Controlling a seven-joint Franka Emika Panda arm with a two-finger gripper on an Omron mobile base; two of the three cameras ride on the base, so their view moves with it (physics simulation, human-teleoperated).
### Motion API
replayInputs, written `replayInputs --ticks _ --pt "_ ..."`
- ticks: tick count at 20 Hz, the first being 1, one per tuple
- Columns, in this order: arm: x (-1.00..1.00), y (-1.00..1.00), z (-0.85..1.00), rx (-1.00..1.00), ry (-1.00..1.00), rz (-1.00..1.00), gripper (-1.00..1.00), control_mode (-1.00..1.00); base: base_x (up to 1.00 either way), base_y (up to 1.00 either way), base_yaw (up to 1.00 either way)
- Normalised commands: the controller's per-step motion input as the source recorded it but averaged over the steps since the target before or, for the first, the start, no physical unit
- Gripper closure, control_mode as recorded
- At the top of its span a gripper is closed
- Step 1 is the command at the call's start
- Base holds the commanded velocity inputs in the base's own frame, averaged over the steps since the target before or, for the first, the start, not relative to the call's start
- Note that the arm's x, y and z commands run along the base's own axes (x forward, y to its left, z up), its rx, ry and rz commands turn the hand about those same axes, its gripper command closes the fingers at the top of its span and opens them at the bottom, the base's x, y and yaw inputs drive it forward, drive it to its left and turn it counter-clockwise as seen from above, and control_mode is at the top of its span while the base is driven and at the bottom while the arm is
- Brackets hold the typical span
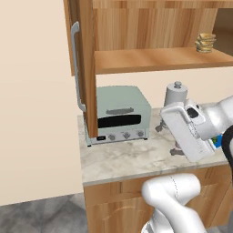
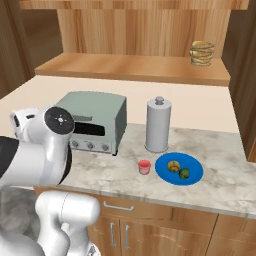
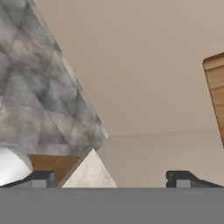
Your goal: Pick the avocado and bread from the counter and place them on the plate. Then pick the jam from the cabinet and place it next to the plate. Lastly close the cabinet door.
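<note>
Avocado, bread on plate, jam beside. Gripper wide, empty. Swing toward cabinet door upper left; push flat, steadily.

I faced a plain beige wall. The floor below was grey stone. Wooden base units had metal handles.

I see a green toaster oven at the back. A tall steel canister stands near it. A stack of tan discs sits up high.
</note>
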Motion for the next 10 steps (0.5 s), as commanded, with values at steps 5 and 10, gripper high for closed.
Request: replayInputs --ticks 5,10 --pt "-0.41 0.27 0.18 0.00 -0.10 -0.26 -1.00 -1.00 0.00 0.00 0.00" --pt "-0.42 0.29 0.14 0.01 -0.13 -0.14 -1.00 -1.00 0.00 0.00 0.00"
